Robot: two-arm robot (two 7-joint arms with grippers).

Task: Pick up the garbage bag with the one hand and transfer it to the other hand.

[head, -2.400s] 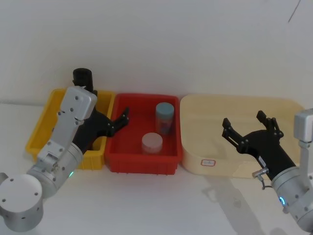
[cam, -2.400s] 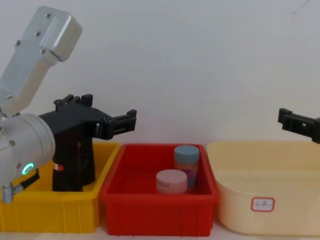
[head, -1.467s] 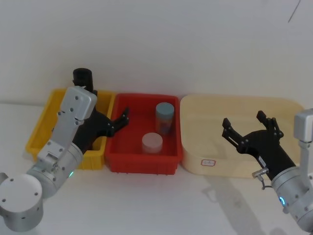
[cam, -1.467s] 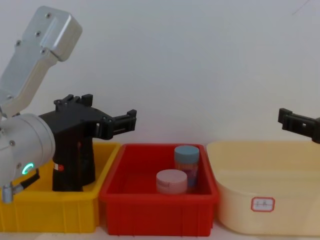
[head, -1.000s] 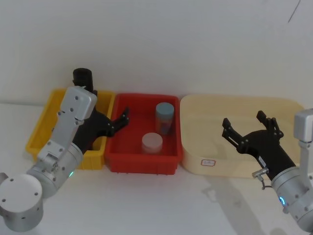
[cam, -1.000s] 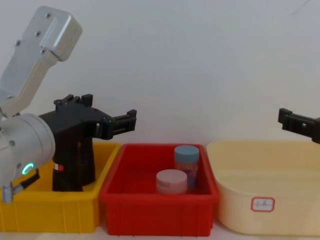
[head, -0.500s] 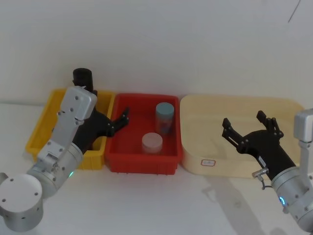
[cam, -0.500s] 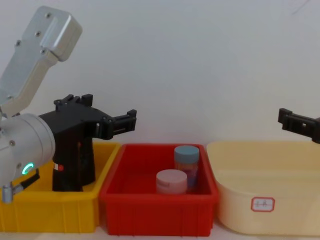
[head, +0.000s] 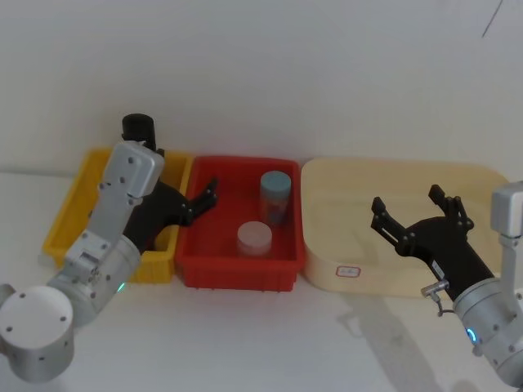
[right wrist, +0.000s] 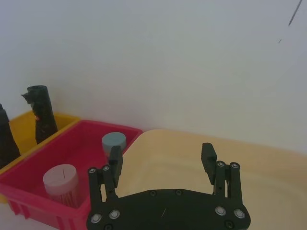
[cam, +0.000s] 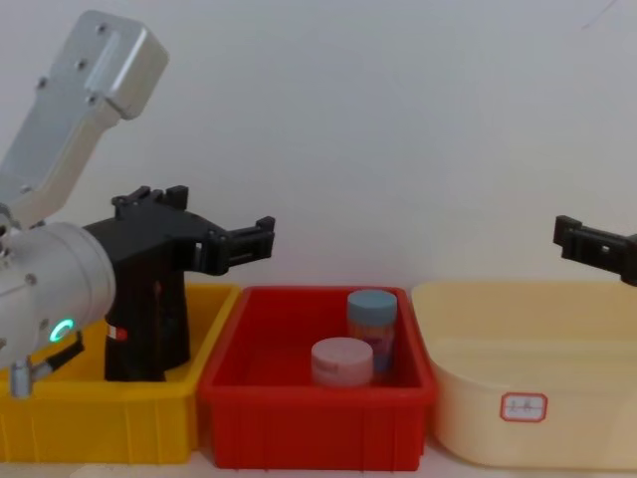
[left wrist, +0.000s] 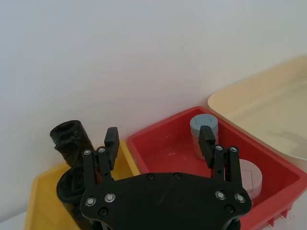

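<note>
1. Standing upright at the far side of the yellow bin (head: 69, 204), the garbage bag (right wrist: 42, 122) is not yet gripped; a second black roll (left wrist: 69, 189) is kept beside it in the same bin.
2. The left hand (left wrist: 159, 139) is held with its fingers spread wide above the edge shared with the red bin (head: 237, 273), near the rolls. This is judged a pose ready for the pick.
3. The right hand (head: 407, 202) is kept open over the cream tub (head: 392, 282), apparently ready to receive the bag.
4. Against half a second ago, only a slight shift of the left arm is noted; the right hand and the bag are unchanged.
</note>
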